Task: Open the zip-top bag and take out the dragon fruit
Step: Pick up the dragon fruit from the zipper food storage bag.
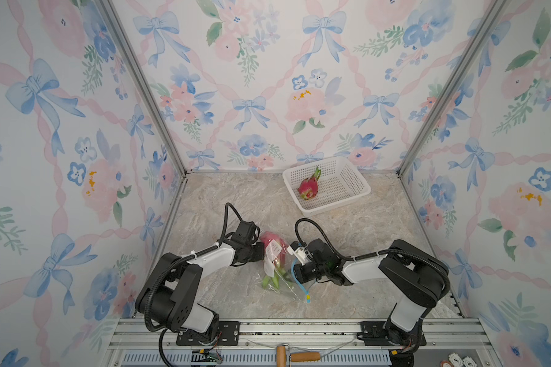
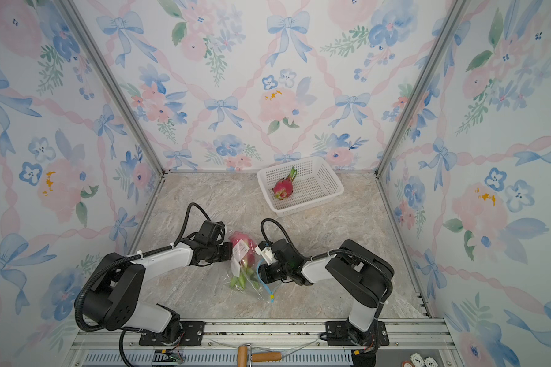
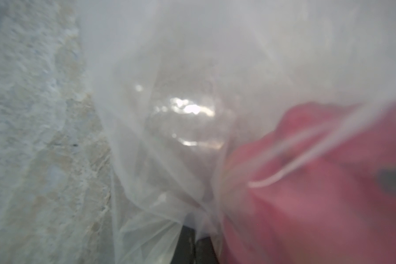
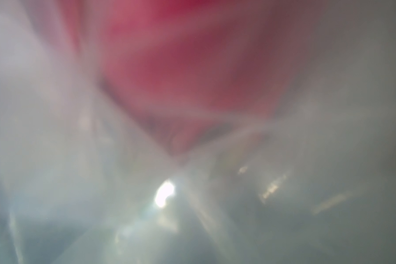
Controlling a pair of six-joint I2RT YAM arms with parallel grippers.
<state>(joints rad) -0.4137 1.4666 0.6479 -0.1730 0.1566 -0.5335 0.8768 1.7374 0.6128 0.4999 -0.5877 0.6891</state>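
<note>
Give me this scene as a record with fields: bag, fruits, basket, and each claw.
zip-top bag: on the table between the arms, fruit inside
bagged dragon fruit: pink, green tips toward the front
left claw: shut on the bag
right claw: shut at the blue zip strip; grip unclear
white basket: back right, holds a second dragon fruit

You'll see a white perforated basket (image 1: 337, 187) at the counter's (image 1: 236, 197) far side, and a wooden-handled tool (image 1: 303, 356) lying on the near metal frame (image 1: 299, 329).
</note>
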